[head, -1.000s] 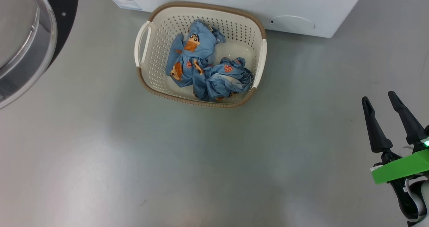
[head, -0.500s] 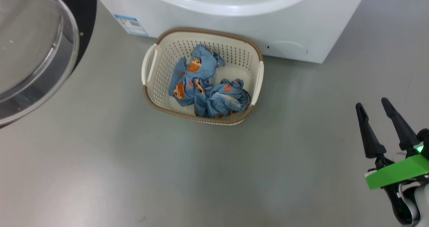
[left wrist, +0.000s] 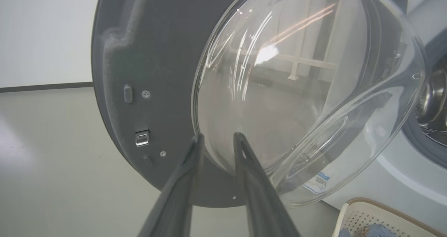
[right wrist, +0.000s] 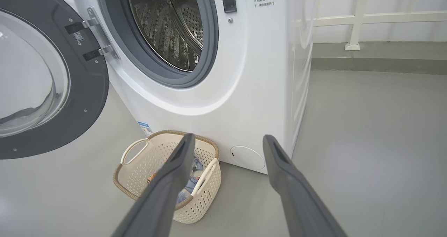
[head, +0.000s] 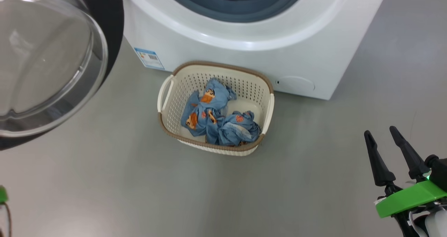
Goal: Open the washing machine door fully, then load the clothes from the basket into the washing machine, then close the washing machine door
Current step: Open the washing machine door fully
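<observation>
Fingers of our left gripper (left wrist: 218, 137) stand slightly apart, empty, low centre before the one washing machine door (left wrist: 146, 55), swung open. Our right gripper (right wrist: 228, 136) gapes wide over smooth grey floor (right wrist: 366, 142); a white wall (left wrist: 45, 30) stands beyond. Mid-frame we count one basket (head: 174, 104) just before one washing machine (head: 244, 55), holding the clothes (head: 209, 114) in two crumpled bundles.

Light-blue, orange-printed clothes (head: 218, 121); cream, brown-rimmed basket (head: 176, 106).
</observation>
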`<state>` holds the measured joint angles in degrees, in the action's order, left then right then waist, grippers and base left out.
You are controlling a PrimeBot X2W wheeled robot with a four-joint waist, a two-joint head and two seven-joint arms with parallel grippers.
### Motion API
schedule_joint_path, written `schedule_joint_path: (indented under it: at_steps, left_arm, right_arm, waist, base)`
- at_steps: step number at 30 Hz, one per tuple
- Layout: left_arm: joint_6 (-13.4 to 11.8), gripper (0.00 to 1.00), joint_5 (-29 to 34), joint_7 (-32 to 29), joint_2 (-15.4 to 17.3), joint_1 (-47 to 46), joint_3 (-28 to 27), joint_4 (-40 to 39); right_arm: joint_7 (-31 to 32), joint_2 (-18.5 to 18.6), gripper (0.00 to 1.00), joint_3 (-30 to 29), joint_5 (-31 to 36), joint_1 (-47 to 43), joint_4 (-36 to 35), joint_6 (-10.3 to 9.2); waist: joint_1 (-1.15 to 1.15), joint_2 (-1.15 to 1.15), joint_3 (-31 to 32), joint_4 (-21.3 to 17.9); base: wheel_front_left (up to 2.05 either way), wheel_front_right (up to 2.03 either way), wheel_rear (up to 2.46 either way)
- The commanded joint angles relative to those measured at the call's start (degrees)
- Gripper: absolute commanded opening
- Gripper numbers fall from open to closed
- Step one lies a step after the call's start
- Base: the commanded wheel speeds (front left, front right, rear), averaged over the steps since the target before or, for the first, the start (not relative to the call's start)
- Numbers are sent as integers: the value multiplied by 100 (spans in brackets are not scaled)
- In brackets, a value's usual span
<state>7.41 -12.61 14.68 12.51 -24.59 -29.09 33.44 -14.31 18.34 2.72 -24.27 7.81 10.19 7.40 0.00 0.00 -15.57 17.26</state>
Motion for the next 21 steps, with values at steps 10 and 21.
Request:
schedule_joint_path:
  at_steps: [10, 21]
  left_arm:
    - [7, 100, -348, 32, -103, 1056, 733, -1288]
    - [7, 100, -386, 32, -497, 1630, 1441, -2164]
  right_arm:
    - [-69, -39, 100, 22, -4, -308, -129, 9]
    - [-69, -156, 100, -161, 9, -445, -153, 9]
  waist:
    - [0, 0, 448, -110]
    - [0, 0, 598, -513]
  base:
    - [0, 0, 0]
    - [0, 0, 0]
